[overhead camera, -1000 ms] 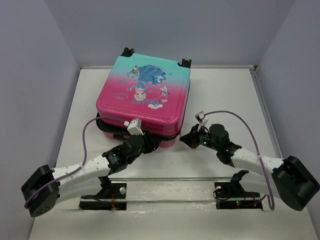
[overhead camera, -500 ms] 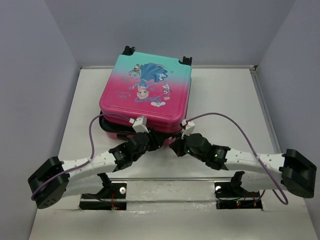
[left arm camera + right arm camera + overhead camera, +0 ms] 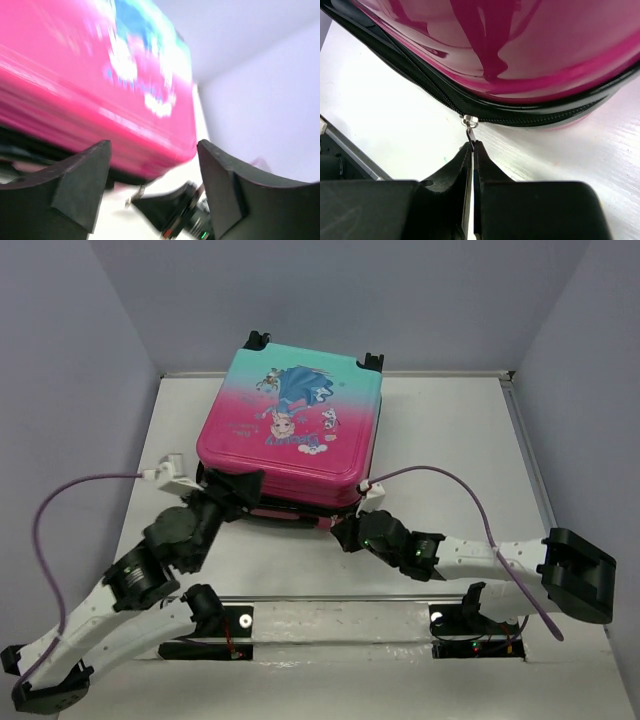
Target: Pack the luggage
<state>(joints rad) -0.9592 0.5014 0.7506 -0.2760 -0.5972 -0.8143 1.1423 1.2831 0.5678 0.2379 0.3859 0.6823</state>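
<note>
The luggage [image 3: 290, 430] is lying flat, picture side up, at the back middle of the bench [image 3: 450, 440]. I'm gripping its zipper pull [image 3: 469, 126] with the right hand [image 3: 471, 146], fingers clamped on the tab at the near right corner. My left hand [image 3: 152, 150] is rising above the near left corner, fingers spread apart.
</note>
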